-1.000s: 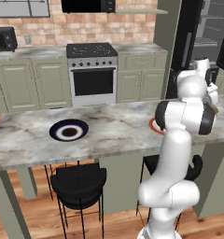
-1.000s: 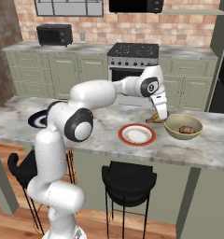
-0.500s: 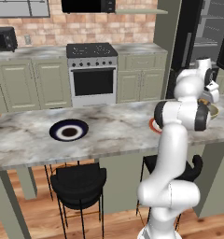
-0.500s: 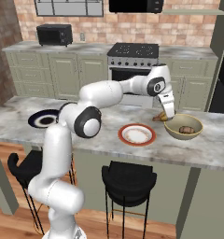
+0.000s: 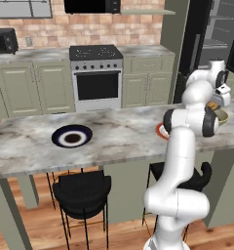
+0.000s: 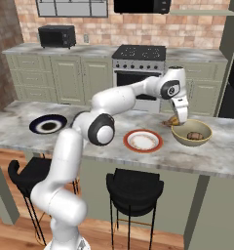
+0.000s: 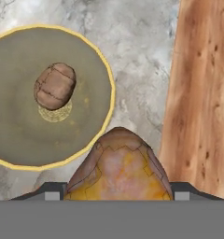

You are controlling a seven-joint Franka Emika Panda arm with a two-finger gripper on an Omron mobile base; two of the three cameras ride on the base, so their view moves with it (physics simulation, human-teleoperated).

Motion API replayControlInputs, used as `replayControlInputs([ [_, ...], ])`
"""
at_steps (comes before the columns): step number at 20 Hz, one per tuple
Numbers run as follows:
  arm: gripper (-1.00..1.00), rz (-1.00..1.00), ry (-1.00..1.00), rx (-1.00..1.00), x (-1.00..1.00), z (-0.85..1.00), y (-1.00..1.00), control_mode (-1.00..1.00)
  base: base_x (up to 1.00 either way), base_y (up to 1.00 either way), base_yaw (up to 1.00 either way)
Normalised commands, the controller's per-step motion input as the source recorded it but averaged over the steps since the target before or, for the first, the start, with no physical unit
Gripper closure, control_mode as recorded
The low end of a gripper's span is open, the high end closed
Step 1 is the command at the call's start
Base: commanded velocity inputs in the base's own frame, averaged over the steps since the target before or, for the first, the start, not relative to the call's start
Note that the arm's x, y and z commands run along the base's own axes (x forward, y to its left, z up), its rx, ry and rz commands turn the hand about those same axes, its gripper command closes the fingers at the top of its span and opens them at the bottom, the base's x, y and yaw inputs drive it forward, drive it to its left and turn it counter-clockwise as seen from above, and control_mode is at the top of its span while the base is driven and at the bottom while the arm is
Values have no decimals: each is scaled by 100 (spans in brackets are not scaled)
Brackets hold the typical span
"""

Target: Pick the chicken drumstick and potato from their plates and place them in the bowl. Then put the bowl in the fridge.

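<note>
My gripper [image 7: 118, 192] is shut on the chicken drumstick [image 7: 118, 170], an orange-brown piece that hangs just beside the rim of the tan bowl [image 7: 110, 88]. The brown potato [image 7: 54, 86] lies inside the bowl. From the right base view, the gripper [image 6: 177, 120] holds the drumstick [image 6: 173, 121] at the left rim of the bowl [image 6: 203, 139], with the potato [image 6: 193, 135] in it. The orange-rimmed plate [image 6: 143, 140] and the navy plate [image 6: 48, 124] lie bare on the counter. In the left base view the gripper [image 5: 214, 105] hangs over the bowl [image 5: 222, 116].
The marble counter [image 6: 114, 141] runs across the island, with black stools [image 6: 133, 185] below it. The black fridge [image 5: 211, 34] stands behind at the right. A steel oven [image 5: 97, 80] and green cabinets line the back wall. A wooden floor shows past the counter edge [image 7: 198, 93].
The arm has swung right with the drumstick, from near the orange-rimmed plate to the bowl's rim. The jaws have kept the same width.
</note>
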Motion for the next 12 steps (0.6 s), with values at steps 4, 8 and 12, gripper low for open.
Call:
replayControlInputs([
  [4,100,0,-4,0,3,-19,-12,-100,0,0,0],
  [8,100,0,-6,0,8,-17,0,-100,0,0,0],
  [12,100,2,-8,1,8,-16,0,-100,0,0,0],
])
